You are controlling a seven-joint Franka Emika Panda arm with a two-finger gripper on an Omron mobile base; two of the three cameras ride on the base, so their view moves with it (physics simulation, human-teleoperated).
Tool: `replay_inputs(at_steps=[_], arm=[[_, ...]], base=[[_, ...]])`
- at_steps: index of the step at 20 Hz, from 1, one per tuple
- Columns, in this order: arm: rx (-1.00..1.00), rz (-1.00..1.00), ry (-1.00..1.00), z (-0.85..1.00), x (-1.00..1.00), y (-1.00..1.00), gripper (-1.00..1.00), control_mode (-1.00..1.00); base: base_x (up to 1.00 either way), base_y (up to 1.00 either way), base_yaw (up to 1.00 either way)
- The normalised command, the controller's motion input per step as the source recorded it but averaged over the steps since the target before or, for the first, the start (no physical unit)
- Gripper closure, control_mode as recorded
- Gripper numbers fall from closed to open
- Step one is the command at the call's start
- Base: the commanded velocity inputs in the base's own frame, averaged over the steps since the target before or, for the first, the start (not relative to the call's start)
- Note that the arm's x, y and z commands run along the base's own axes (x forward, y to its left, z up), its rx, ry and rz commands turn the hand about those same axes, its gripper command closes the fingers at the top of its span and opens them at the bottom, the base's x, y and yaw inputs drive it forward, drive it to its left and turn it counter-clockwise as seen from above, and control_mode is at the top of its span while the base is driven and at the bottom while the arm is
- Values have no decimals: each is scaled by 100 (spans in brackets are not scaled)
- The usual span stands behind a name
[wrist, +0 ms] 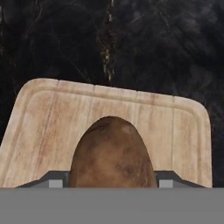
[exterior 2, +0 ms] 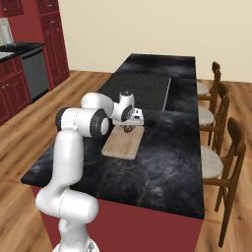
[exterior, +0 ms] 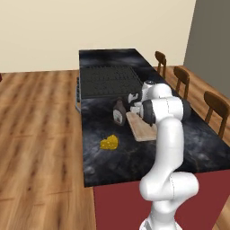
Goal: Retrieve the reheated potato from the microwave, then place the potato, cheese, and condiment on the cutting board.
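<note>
Over the far end of the cutting board (wrist: 48, 118) hangs the gripper (exterior 2: 128, 128), and between its fingers (wrist: 56, 180) sits the potato (wrist: 112, 153), brown and rounded, clamped from both sides. From the hand view the tan board spreads out right beneath it, with dark marbled counter (exterior 2: 167, 162) beyond the board's edge. So this is the first placing step: the potato is out of the microwave and is being brought to the board, not yet let go.

Look at the left base view and the other two items wait on the counter. The condiment (exterior: 119, 112), a squat brownish bottle with a dark cap, stands just beside the board's left edge, near the dark ridged cooktop (exterior: 108, 80). The cheese (exterior: 109, 143), a bright yellow lump, lies further left and nearer the robot, apart from the board.

Whether the potato touches the wood already, I cannot tell; the right base view shows it low, close over the board. The next move, as I judge it, calls for lowering until it rests, then parting the fingers and lifting straight away so it does not roll. After that, bottle and cheese remain.
</note>
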Motion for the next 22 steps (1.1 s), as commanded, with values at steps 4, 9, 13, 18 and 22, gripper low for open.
replay_inputs(at_steps=[4,9,13,18,22], arm=[[0,0,1,-39,-10,9,-100,-100],[0,0,0,-16,-10,1,-100,-100],[0,-2,0,0,-15,0,-100,-100],[0,-1,0,13,-10,3,-100,-100],[0,0,-3,36,0,7,-100,-100]], base=[[0,0,0],[0,0,0],[0,0,0],[0,0,0],[0,0,0]])
